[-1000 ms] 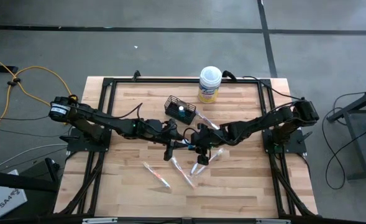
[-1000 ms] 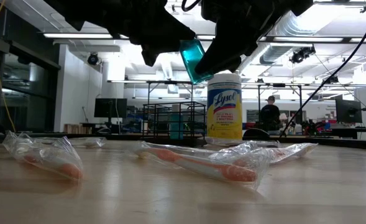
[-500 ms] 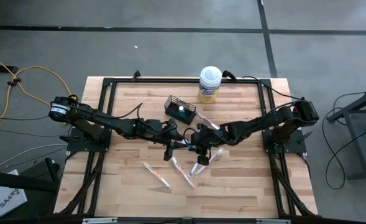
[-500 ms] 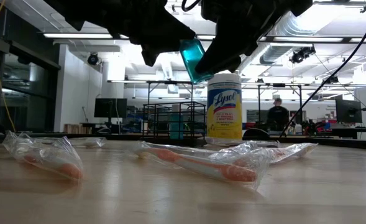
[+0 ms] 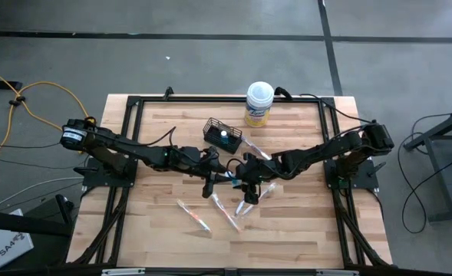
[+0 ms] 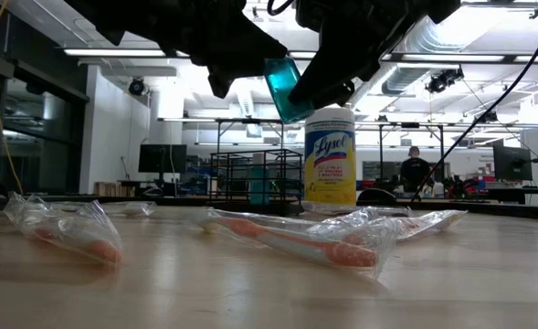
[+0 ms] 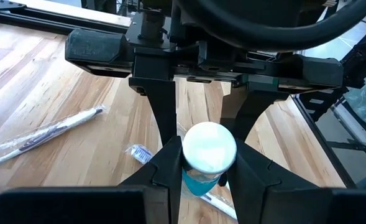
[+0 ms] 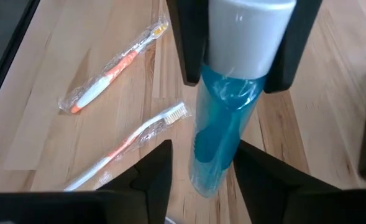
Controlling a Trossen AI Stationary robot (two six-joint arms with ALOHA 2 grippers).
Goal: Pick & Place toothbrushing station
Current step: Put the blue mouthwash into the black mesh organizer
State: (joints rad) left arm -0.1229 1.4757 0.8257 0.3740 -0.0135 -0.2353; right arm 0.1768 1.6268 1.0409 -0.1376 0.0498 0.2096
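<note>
**A:** Start big: the wooden table (image 5: 302,222), both arms reaching in to meet at its middle. The black mesh basket (image 5: 222,135) sits toward the far side, near the yellow-labelled canister (image 5: 258,103), with something teal already inside it.

**B:** And in the air between the arms, the teal tube (image 6: 285,87). Looks like a handover caught midway.

**A:** It does. The left gripper (image 7: 209,163) has its fingers pinching the tube just under the white cap (image 7: 209,147). The right wrist view shows that same pair clamped at the capped end.

**B:** The right gripper (image 8: 198,163)?

**A:** Its fingers stand spread either side of the tube's clear lower end, not pressed on it from what shows. So the left carries the weight; the right is opening to let it go, probably because the basket lies easier on the left's side. That is a guess.

**B:** What's left on the table?

**A:** Wrapped toothbrushes (image 5: 229,218) lying loose on the near side, below the grippers. An orange-handled one (image 6: 291,242) lies in crinkled plastic in the low view, another packet (image 6: 68,233) off to one side. None is in the basket that can be seen.

**B:** The room?

**A:** Grey floor, a yellow cable (image 5: 34,103) trailing beside the left arm's base. Beyond the table, an open workshop with racks, monitors, ceiling lights, and a person (image 6: 413,169) far back.
</note>
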